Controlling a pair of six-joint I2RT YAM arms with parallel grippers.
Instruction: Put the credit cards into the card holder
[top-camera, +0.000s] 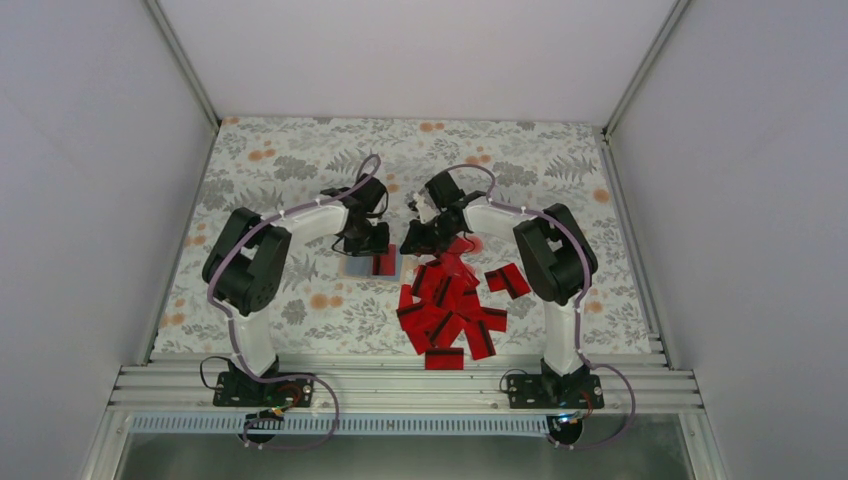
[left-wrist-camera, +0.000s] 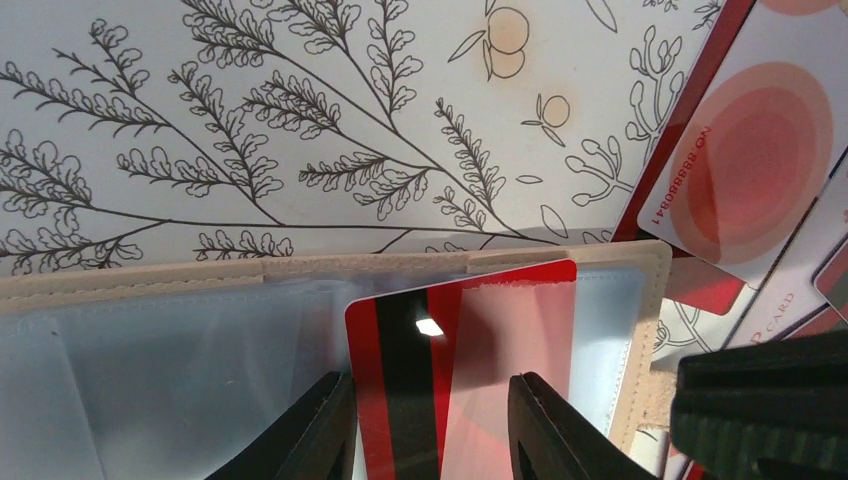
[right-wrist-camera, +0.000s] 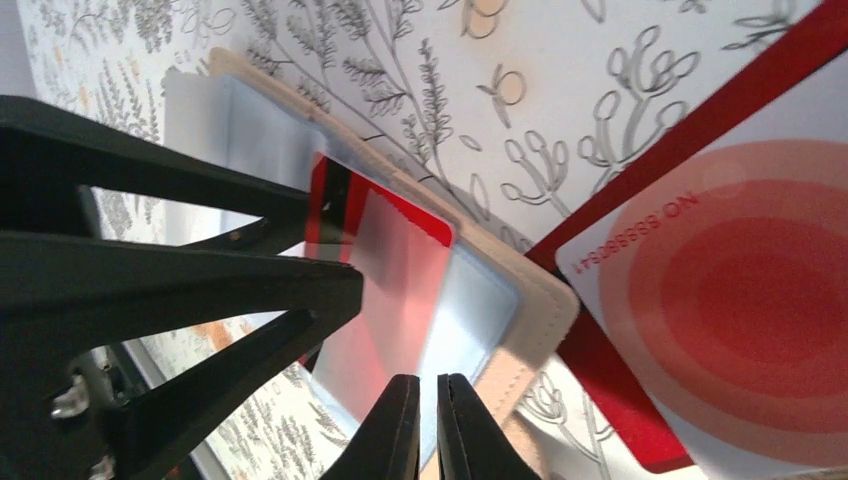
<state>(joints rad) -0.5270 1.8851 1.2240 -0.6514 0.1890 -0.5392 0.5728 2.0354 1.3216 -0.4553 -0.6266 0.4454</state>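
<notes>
Left hand (left-wrist-camera: 430, 425) was at a red card (left-wrist-camera: 400, 340), fingers part open over its face. The card's far end sat partly under the clear pocket of the card holder (left-wrist-camera: 150, 280). That holder lay flat on the flowered tabletop (left-wrist-camera: 300, 100), just left of the heap of credit cards (top-camera: 450, 310). Right hand (right-wrist-camera: 428, 420) was closed, its tips at the holder's edge; whether they pinched it could not be told.
</notes>
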